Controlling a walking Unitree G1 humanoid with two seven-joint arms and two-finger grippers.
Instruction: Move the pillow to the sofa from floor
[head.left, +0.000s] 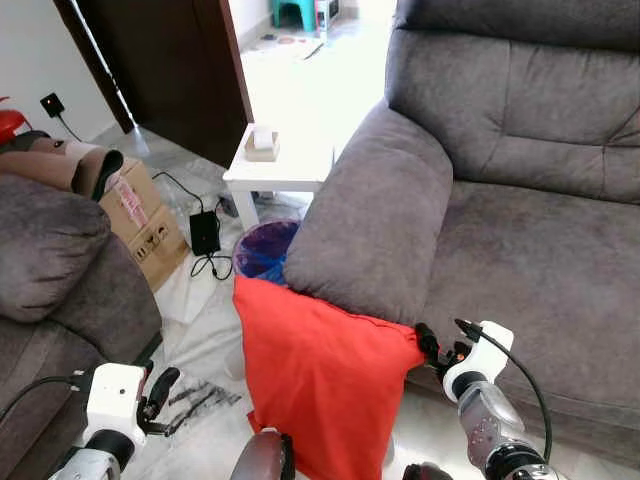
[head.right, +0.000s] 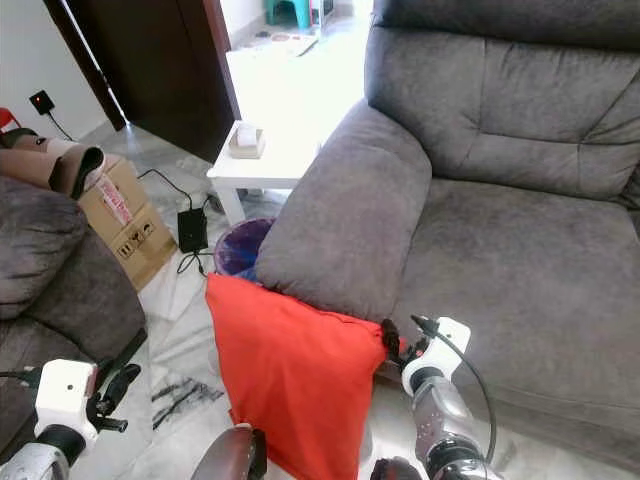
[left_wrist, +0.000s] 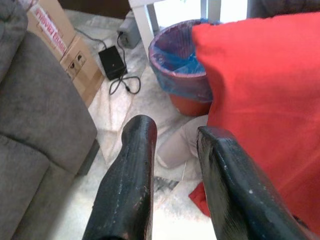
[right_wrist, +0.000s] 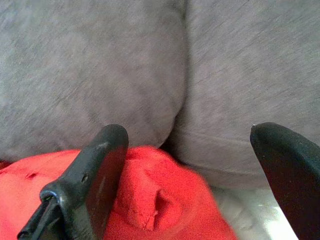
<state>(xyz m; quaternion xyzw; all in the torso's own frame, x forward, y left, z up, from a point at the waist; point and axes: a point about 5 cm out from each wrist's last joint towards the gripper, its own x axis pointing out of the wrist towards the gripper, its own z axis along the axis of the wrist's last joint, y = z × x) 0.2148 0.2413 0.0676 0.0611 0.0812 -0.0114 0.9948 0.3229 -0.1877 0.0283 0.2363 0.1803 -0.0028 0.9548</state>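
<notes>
pillow (head.left: 320, 385) beside sofa (head.left: 520, 240); box (head.left: 140, 215) print unreadable.

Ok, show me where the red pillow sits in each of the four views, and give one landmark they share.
Left eye view: red pillow at lower centre, leaning against the sofa armrest.
Right eye view: lower centre-left, below the same armrest.
Left wrist view: on the right side, beyond the left gripper, beside the bin.
Right wrist view: its corner along the bottom, at the open right gripper.
Shared landmark: the grey sofa fabric.
</notes>
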